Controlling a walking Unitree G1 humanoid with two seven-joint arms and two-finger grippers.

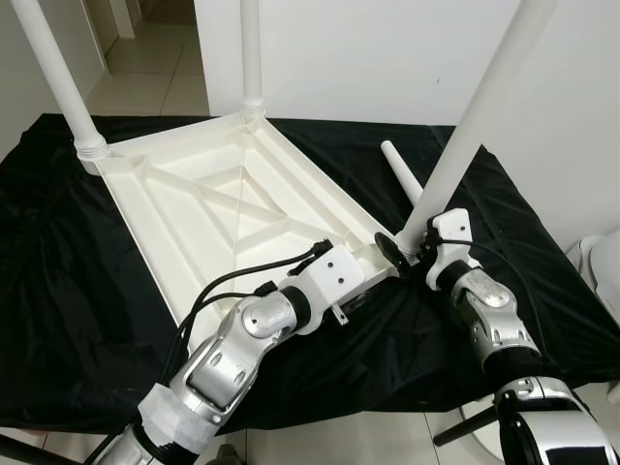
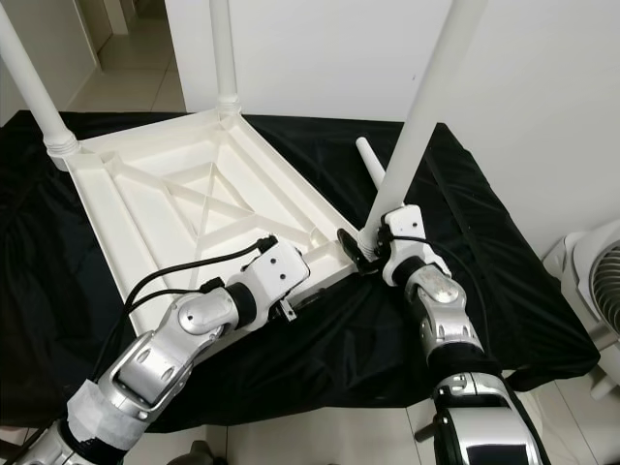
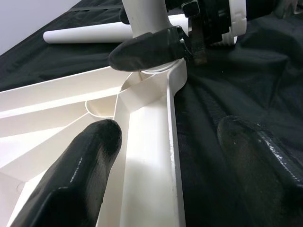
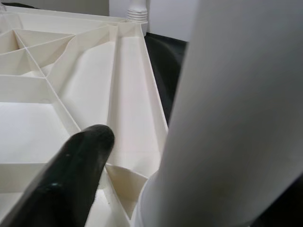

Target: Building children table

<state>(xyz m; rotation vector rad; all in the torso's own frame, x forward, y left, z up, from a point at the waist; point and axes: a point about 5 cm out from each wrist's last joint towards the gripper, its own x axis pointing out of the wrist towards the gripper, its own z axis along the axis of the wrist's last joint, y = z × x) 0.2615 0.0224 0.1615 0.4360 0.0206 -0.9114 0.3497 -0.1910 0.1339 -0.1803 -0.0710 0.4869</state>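
Two hands meet at the upturned tabletop's [image 1: 223, 208] near corner; the right hand [image 1: 407, 254] is open around an upright leg [image 1: 475, 121], its axis rising toward 1 o'clock; the left hand [image 3: 165, 156], fingers apart, straddles the rim at 8 o'clock of that socket.

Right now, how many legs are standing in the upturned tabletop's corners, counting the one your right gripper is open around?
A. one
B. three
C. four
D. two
B: two legs stand at the far corners, the right gripper is open around a third leg, and a fourth leg lies on the black cloth.
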